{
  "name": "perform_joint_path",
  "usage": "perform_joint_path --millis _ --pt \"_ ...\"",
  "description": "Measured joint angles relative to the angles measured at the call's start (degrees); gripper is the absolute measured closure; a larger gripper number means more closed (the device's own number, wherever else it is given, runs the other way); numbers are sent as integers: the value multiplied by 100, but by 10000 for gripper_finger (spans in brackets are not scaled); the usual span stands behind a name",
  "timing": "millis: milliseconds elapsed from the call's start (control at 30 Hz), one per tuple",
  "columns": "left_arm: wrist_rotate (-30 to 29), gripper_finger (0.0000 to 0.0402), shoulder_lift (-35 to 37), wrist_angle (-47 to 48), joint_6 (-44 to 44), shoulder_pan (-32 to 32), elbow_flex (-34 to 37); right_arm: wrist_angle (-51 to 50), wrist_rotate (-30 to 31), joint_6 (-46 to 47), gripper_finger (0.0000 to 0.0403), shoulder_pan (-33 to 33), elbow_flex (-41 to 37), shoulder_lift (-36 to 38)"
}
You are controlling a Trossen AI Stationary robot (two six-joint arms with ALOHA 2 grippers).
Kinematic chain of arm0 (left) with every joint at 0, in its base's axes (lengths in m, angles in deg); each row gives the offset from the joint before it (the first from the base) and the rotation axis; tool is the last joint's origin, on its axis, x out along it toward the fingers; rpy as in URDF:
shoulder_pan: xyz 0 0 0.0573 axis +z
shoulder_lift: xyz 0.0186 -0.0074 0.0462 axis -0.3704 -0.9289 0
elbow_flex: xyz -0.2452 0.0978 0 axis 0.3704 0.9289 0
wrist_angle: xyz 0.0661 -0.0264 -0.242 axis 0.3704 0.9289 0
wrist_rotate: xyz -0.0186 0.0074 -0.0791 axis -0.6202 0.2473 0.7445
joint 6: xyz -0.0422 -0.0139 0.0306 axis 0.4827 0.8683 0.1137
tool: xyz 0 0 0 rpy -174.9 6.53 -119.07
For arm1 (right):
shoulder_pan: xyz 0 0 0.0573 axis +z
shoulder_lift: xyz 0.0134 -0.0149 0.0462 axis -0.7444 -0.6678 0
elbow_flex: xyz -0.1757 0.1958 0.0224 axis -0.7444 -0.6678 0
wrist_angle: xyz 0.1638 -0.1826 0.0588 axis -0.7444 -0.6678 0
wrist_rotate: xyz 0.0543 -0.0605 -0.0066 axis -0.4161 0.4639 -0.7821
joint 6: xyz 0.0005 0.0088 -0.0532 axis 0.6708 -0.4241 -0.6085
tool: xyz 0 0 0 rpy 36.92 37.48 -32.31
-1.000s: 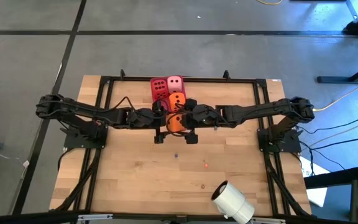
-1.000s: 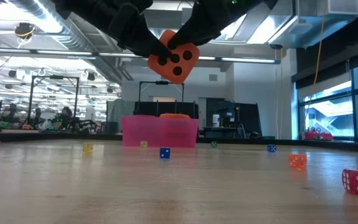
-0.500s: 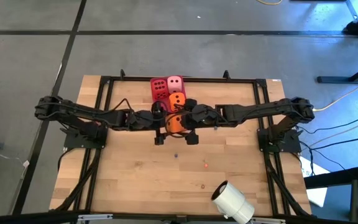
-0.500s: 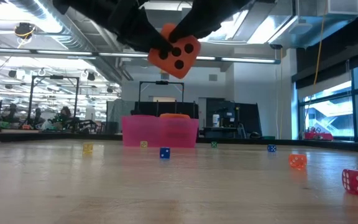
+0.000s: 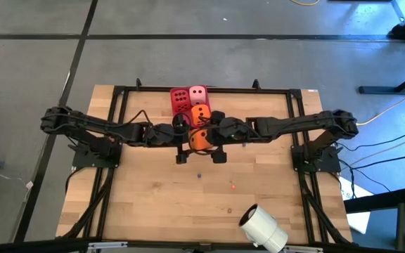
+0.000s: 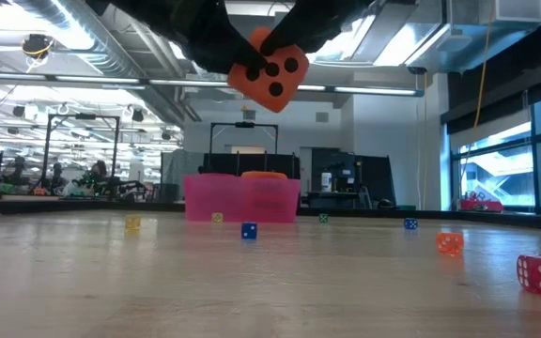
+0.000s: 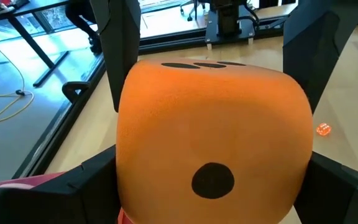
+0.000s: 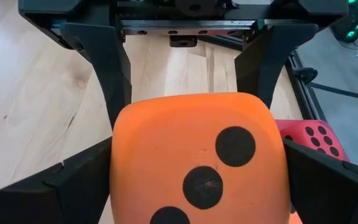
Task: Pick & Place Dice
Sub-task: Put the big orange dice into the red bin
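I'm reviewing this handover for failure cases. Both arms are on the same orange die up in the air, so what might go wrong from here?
The orange die hangs high above the wooden table, flanked by the fingers of the left gripper and the right gripper; an ill-timed release could drop it. A falling die may bounce away or strike the three dice clustered directly behind it. With both grippers this close, their fingers could also collide.

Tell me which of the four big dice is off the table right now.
The orange die nearest the table's middle, held in the air between the left gripper and right gripper. The red die, pink die and second orange die sit clustered behind it.
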Motion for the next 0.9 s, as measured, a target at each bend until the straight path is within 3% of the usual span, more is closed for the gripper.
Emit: perform_joint_path --millis 900 --pt "96 54 0 12 142 0 7 -135 7 79 3 22 -7 43"
